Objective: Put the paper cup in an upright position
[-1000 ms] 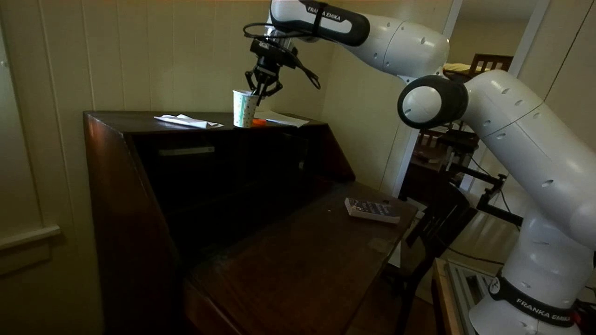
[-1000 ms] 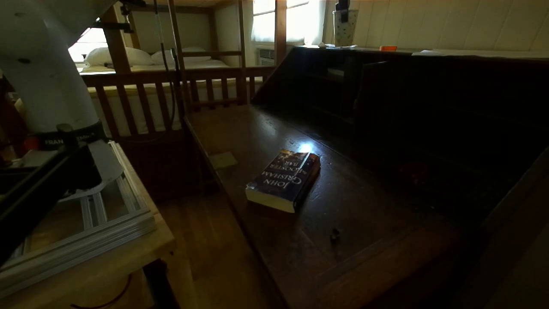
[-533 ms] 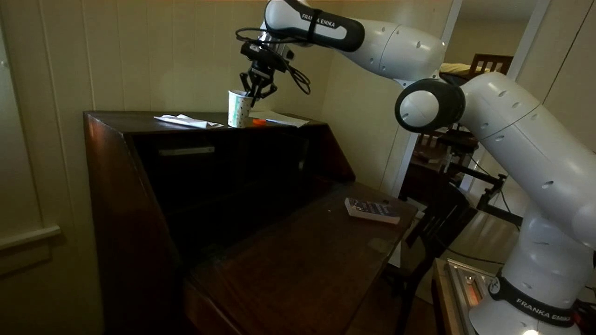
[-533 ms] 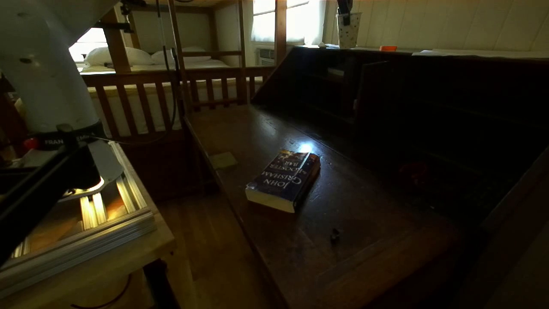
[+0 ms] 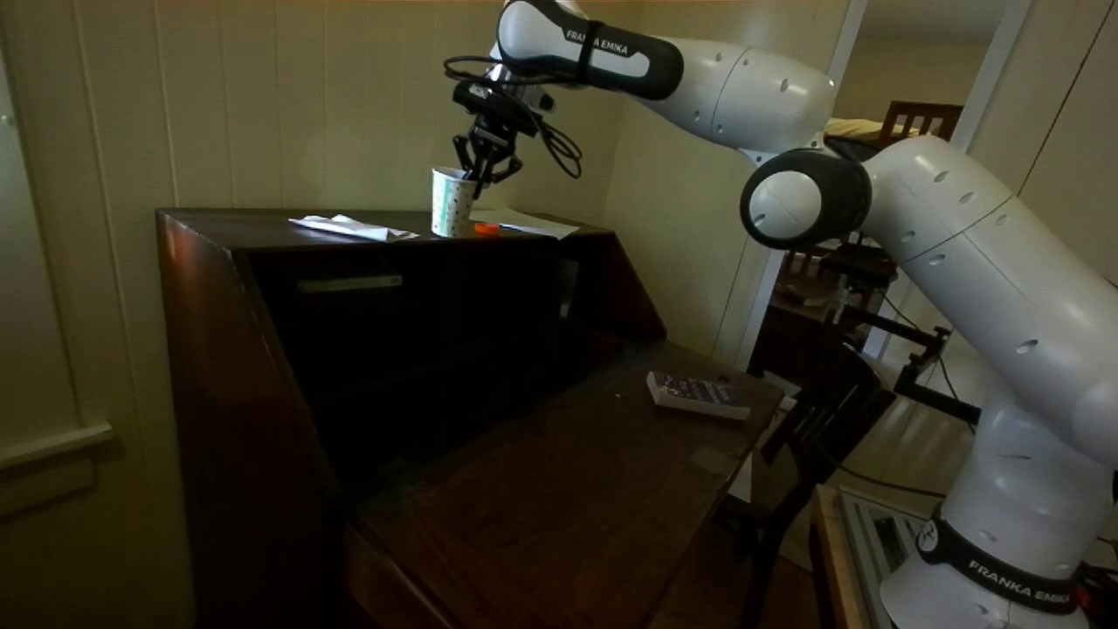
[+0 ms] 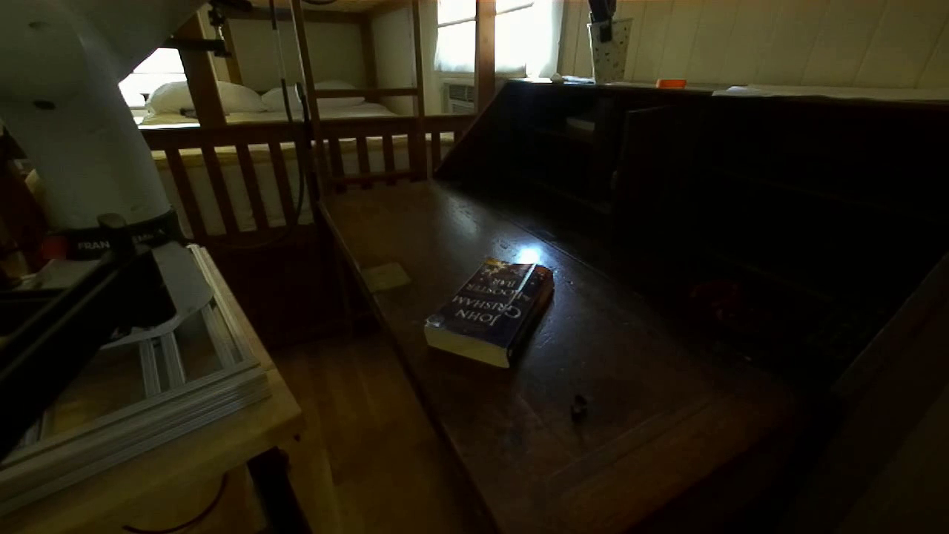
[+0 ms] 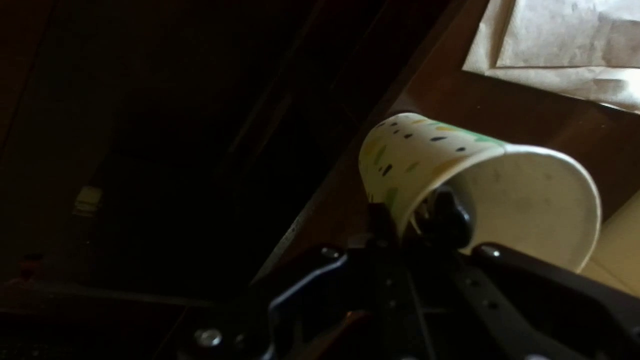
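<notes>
The paper cup (image 5: 452,205) is white with coloured specks and stands upright, or nearly so, with its rim up, at the top front edge of the dark desk (image 5: 196,349). It also shows in an exterior view (image 6: 612,55) and in the wrist view (image 7: 395,155), where I look into its open mouth. My gripper (image 5: 476,179) is shut on the cup's wall, one finger inside the rim and one outside; the wrist view shows this grip (image 7: 407,225). The inside fingertip is partly hidden. I cannot tell whether the cup's base touches the desk top.
A flat orange item (image 5: 486,229) lies just beside the cup. Folded white paper (image 5: 349,227) lies on one side of it and a white sheet (image 5: 528,224) on the other. A book (image 6: 485,308) lies on the lower desk surface. A wall rises behind the desk.
My gripper and the cup have shifted a little left in an exterior view, mostly in the first half second, and are almost still since. The cup's tilt has changed slightly.
</notes>
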`<action>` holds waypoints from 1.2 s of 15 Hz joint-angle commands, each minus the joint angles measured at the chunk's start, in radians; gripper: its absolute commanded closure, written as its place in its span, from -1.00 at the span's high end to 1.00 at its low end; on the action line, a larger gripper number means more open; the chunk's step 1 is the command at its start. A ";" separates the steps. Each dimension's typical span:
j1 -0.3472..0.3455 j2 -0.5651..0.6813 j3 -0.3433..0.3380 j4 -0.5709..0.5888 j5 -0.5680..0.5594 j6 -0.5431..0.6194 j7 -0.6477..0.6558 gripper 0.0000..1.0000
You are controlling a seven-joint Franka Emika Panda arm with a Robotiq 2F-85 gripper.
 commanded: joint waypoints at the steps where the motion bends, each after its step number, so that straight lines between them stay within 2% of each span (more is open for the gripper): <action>1: 0.014 0.008 -0.006 0.009 -0.028 0.008 0.014 -0.99; 2: 0.016 0.009 -0.006 0.009 -0.030 0.007 0.014 -0.99; 3: 0.017 0.008 -0.004 0.009 -0.030 0.006 0.014 -0.45; 5: 0.018 0.008 -0.003 0.011 -0.029 0.009 0.014 -0.30; 14: 0.015 -0.003 -0.002 0.005 -0.025 0.031 0.016 0.96; 18: 0.014 0.003 0.001 0.005 -0.021 0.073 0.024 1.00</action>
